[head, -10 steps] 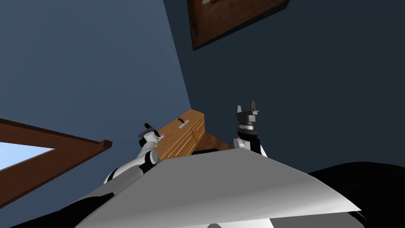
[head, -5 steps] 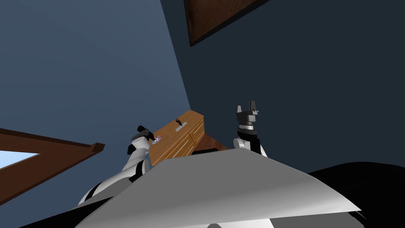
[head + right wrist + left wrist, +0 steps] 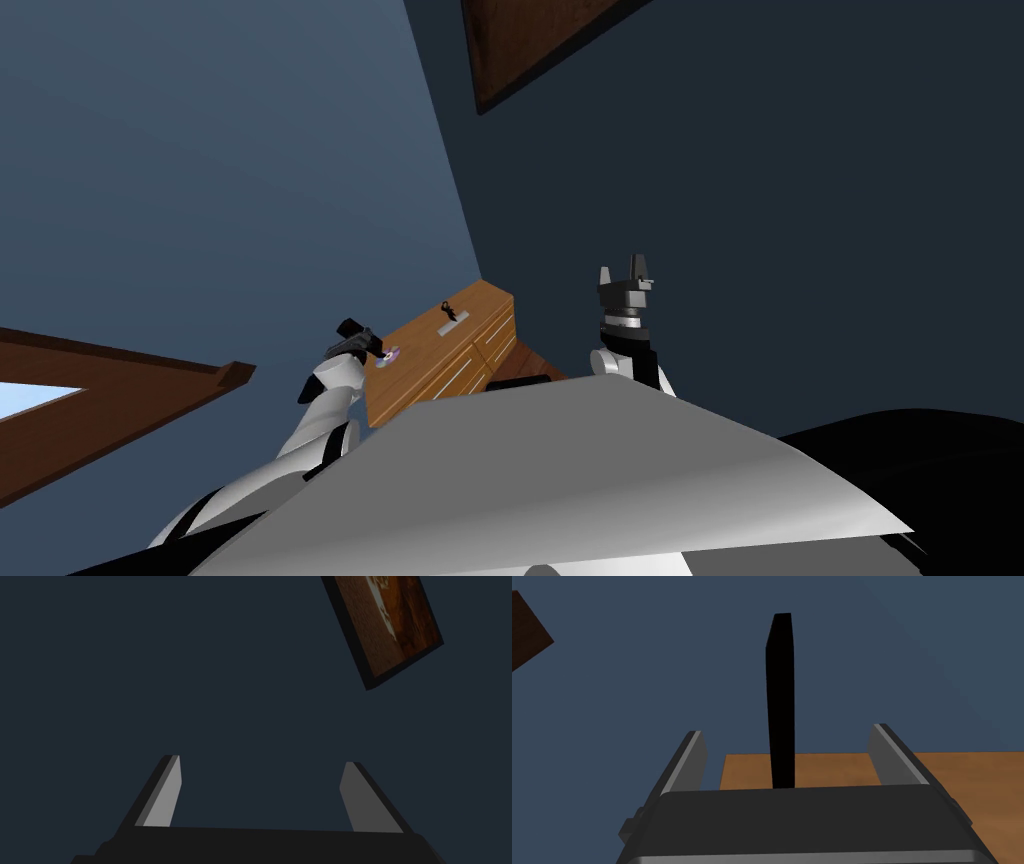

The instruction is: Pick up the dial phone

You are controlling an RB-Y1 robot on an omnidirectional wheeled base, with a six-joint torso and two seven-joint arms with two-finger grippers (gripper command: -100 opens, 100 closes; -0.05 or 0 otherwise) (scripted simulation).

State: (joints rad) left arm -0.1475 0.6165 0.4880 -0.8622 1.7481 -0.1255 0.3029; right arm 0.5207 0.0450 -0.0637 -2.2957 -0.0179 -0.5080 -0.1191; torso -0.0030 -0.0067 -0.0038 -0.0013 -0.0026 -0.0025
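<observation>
A small dark object on a light grey base (image 3: 449, 314), which I take for the dial phone, sits far back on the wooden dresser top (image 3: 430, 345). My left gripper (image 3: 358, 341) hovers at the dresser's near left corner, well short of the phone. In the left wrist view the left gripper (image 3: 787, 730) is open, and a tall narrow black shape (image 3: 780, 701) rises from the wooden top (image 3: 832, 768) between the fingers without touching them; I cannot tell what it is. My right gripper (image 3: 625, 270) is raised to the right of the dresser, and its fingers (image 3: 165, 796) stand open on nothing.
A small purple disc (image 3: 389, 354) lies on the dresser just beside the left gripper. The dresser stands in a corner of dark blue walls, its drawer fronts (image 3: 480, 352) facing me. A brown window frame (image 3: 110, 400) is at my left.
My left arm has swung leftward and a little down, off the dresser's corner toward its left edge. The head view has shifted slightly. The right arm has not moved.
</observation>
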